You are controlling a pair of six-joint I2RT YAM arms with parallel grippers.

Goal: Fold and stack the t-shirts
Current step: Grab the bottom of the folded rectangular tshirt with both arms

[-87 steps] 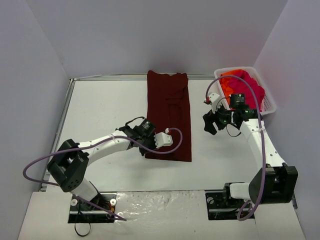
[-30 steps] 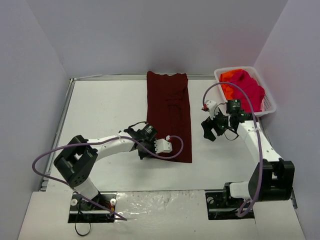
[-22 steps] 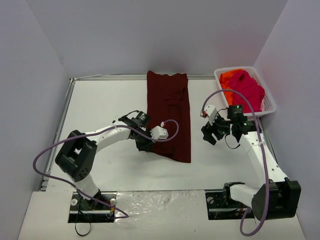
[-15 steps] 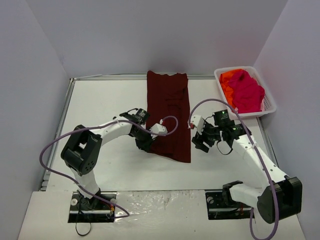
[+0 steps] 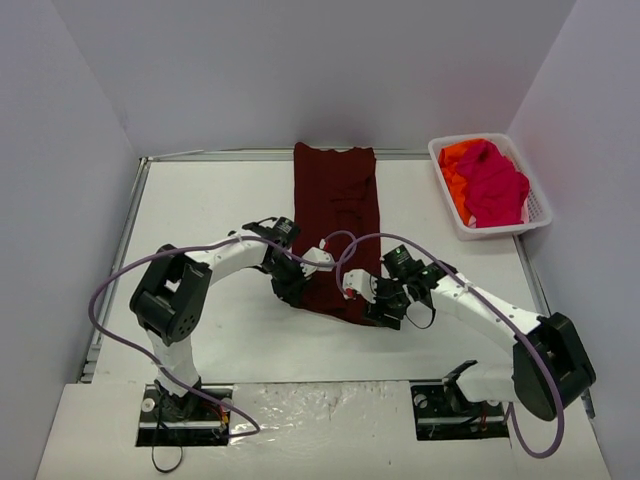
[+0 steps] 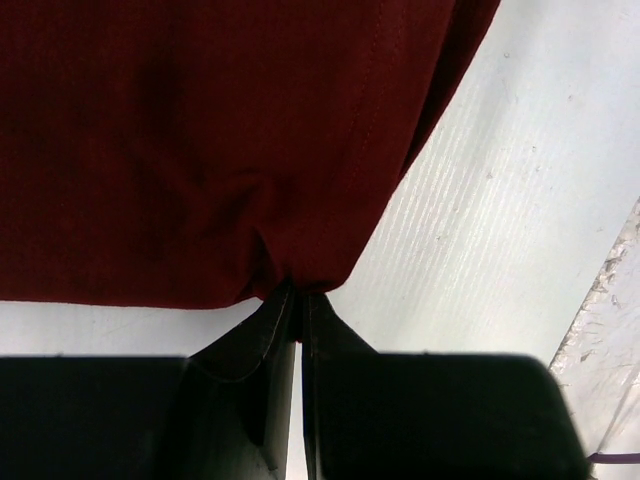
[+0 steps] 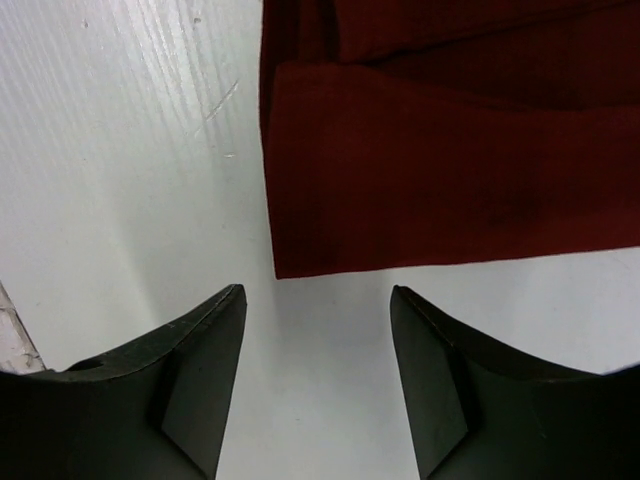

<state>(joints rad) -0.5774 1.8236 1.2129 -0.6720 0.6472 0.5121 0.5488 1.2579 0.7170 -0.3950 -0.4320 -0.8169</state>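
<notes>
A dark maroon t-shirt lies on the white table as a long strip folded lengthwise, running from the back toward me. My left gripper is shut on its near left hem. In the left wrist view the cloth bunches into the closed tips of the left gripper. My right gripper sits low at the near right corner. In the right wrist view the right gripper is open over bare table, the shirt's corner just beyond its tips. A pink t-shirt and an orange t-shirt lie in the basket.
The white lattice basket stands at the back right beside the wall. A metal rail runs along the table's left edge. Purple cables loop over both arms near the shirt's near end. White table spreads left of the shirt.
My right arm has swung from beside the basket down to the shirt's near right corner, its jaws narrowing somewhat. My left gripper kept its hold on the near left corner, roughly in place.
</notes>
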